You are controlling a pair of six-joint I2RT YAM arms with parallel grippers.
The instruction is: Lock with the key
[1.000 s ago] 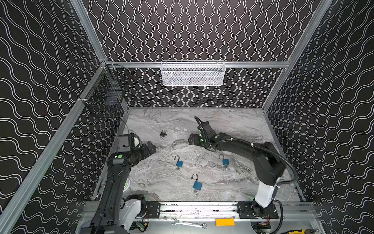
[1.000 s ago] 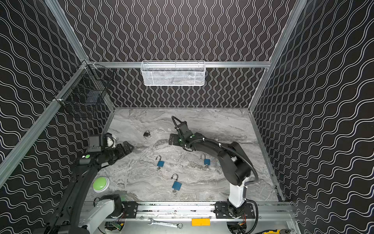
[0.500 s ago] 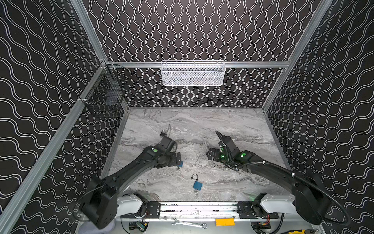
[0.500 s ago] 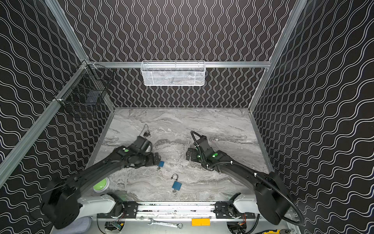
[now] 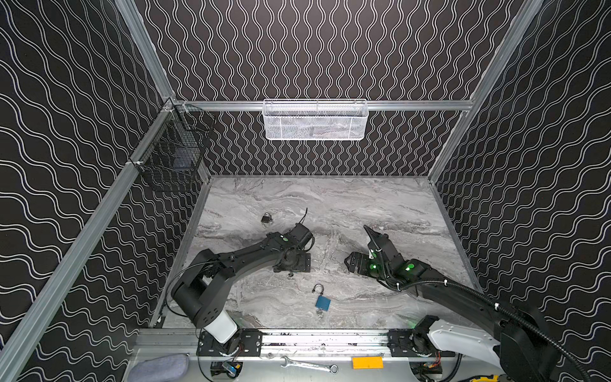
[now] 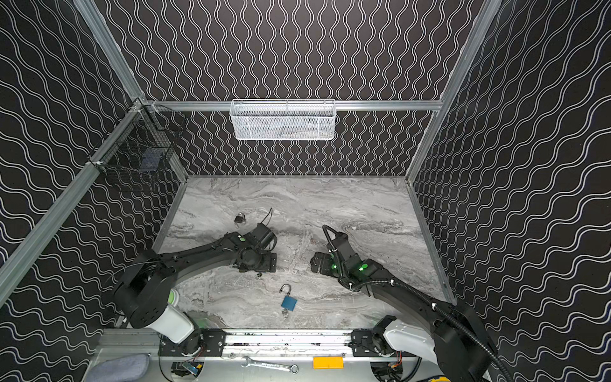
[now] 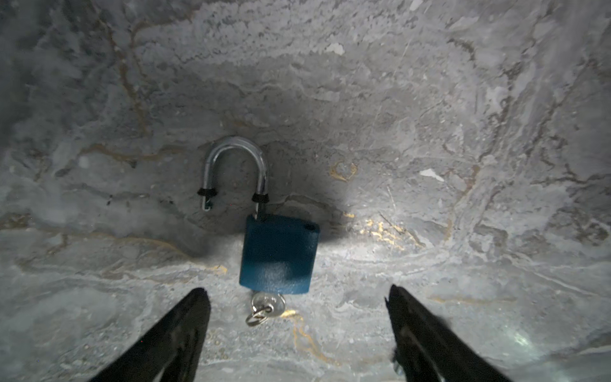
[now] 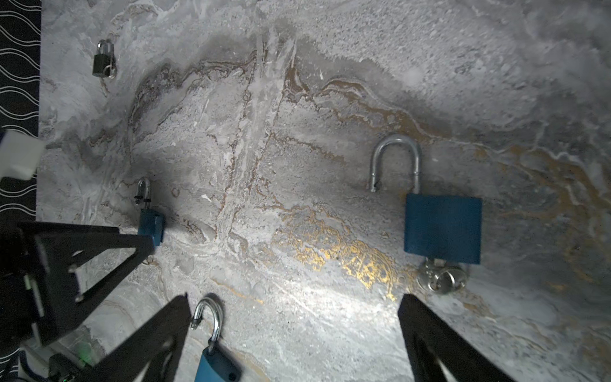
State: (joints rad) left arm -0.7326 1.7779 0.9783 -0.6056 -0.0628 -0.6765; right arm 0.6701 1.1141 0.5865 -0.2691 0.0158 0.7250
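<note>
Three blue padlocks with open shackles lie on the marble table. One blue padlock (image 7: pixel 279 253) lies just ahead of my open left gripper (image 7: pixel 296 297), its key (image 7: pixel 267 306) in the keyhole between the fingertips (image 7: pixel 198 297). In both top views the left gripper (image 5: pixel 294 264) (image 6: pixel 264 263) covers it. A second blue padlock (image 8: pixel 443 228) with its key (image 8: pixel 441 279) lies beyond one finger of my open right gripper (image 8: pixel 294 304) (image 5: pixel 355 264), which holds nothing. The third blue padlock (image 5: pixel 322 301) (image 6: pixel 288 301) lies nearer the front rail.
A small black padlock (image 5: pixel 266 218) (image 8: pixel 102 61) lies at the back left of the table (image 5: pixel 380 205). A white mesh basket (image 5: pixel 314 120) hangs on the back wall and a black wire basket (image 5: pixel 175 158) on the left wall.
The left arm swung from the left wall to the middle and came down over a blue padlock. The right gripper pulled back toward the front and lowered near another blue padlock.
</note>
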